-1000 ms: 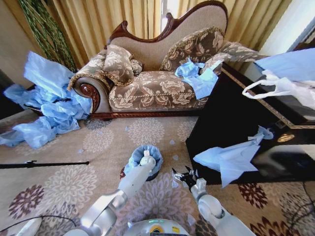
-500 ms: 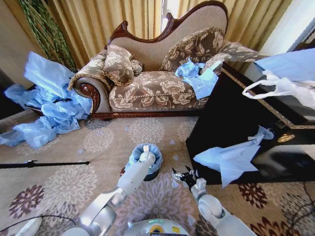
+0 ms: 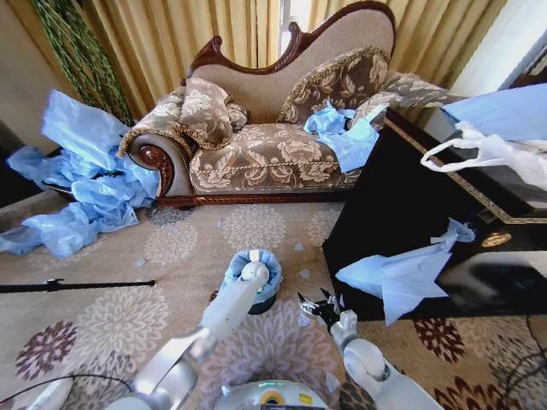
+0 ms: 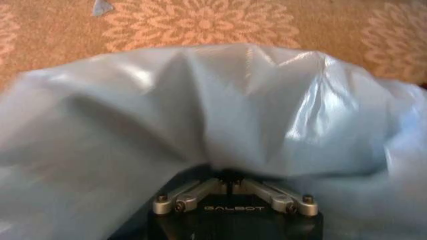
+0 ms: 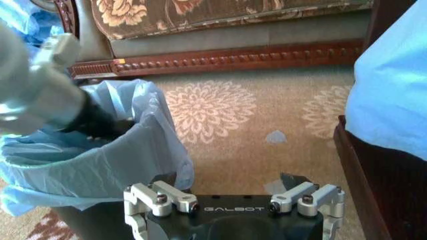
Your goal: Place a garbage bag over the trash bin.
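The trash bin [image 3: 254, 301] stands on the patterned carpet [image 3: 128, 316], in front of the sofa [image 3: 282, 128] and just beside the corner of the dark desk [image 3: 410, 213]. The garbage bag [image 3: 255, 272] is draped over the bin's rim, its light-blue plastic folded outward and hanging down around the top of the black wall; in the right wrist view the bag [image 5: 100, 155] lines the mouth of the bin [image 5: 87, 220] and spills over its edge.

The left tool [image 3: 254, 257] reaches down into the mouth of the bin, inside the bag. In the left wrist view its linkage closes toward a point where the fingers vanish under a bunched fold of the bag [image 4: 213, 115]; the tool [image 4: 231, 176] looks pressed together, pinching the plastic there.

The right tool [image 3: 318, 304] hangs low over the carpet, between the bin and the desk, near the bin but not touching it. Its fingers are spread, with nothing between them; the right wrist view shows the tool [image 5: 233, 200] just beside the bin's wall.

More blue bags lie on the sofa [image 3: 342, 132], on the desk edge [image 3: 402, 273] and in a heap [image 3: 77, 188] beside the sofa's arm.
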